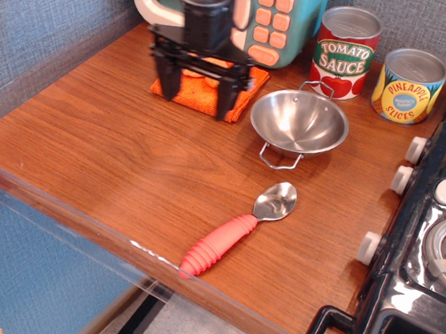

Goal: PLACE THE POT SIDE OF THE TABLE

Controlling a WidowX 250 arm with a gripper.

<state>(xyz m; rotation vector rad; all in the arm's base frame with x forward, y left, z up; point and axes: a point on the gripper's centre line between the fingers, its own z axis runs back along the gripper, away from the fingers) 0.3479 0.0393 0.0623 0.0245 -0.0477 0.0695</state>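
Note:
The pot (299,122) is a small shiny steel bowl with two wire loop handles. It sits upright on the brown wooden table (103,161), right of centre, in front of the tomato sauce can. My black gripper (194,97) hangs open and empty over the orange cloth, just left of the pot, with its right finger (226,103) a short gap from the pot's rim. It touches nothing.
An orange cloth (207,93) lies under the gripper. A toy microwave (264,14) stands behind it. A tomato sauce can (345,52) and a pineapple can (409,86) stand at the back. A red-handled spoon (236,231) lies near the front edge. A black stove (432,239) is on the right.

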